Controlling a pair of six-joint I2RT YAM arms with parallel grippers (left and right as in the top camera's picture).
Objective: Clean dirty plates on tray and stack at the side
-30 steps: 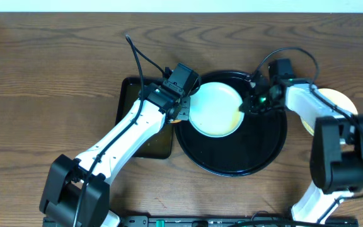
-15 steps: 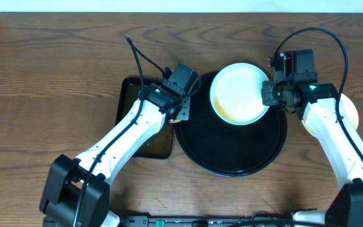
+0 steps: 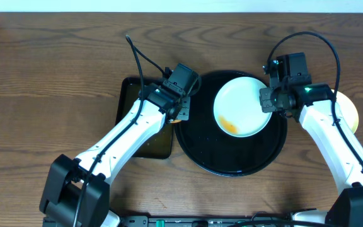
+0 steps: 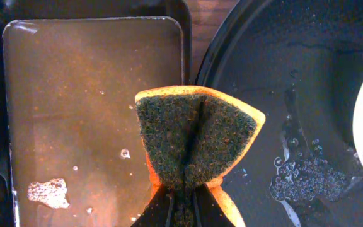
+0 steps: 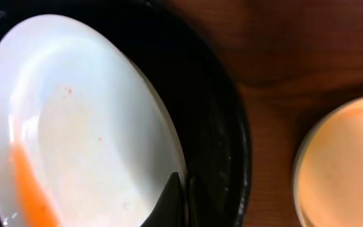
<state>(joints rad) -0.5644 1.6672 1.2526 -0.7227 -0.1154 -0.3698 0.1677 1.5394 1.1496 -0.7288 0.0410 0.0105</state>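
Cleaning at mid-step, judging by the layout: plate gripped, sponge ready, wipe not yet begun.

Pinching the right rim of 1 pale plate (image 3: 238, 104) with the right gripper (image 5: 183, 198), fingertips pressed together on the thin edge. Holding it over the back half of the black tray (image 3: 232, 161); hard to tell whether lifted clear or resting on the tray floor. Carrying an orange smear (image 3: 230, 126) near the plate's lower left.

Clamping a folded sponge (image 4: 197, 135) in the left gripper (image 4: 181, 208), green scouring face outward. Hovering it over the seam between the tray's left rim and a small rectangular tray (image 4: 93, 94) of brownish water. Keeping the sponge apart from the plate, with wet suds (image 4: 307, 180) on the tray floor between.

Resting 1 pale yellow plate (image 3: 348, 107) on the table (image 3: 55, 75) just right of the tray, partly under the right arm; probably the start of the stack. Seeing no 3rd plate.

Next, most likely: bringing the sponge rightward onto the smear and wiping across it. Needing a firm rim pinch, since sponge pressure could lever the plate out of a 2-finger hold.
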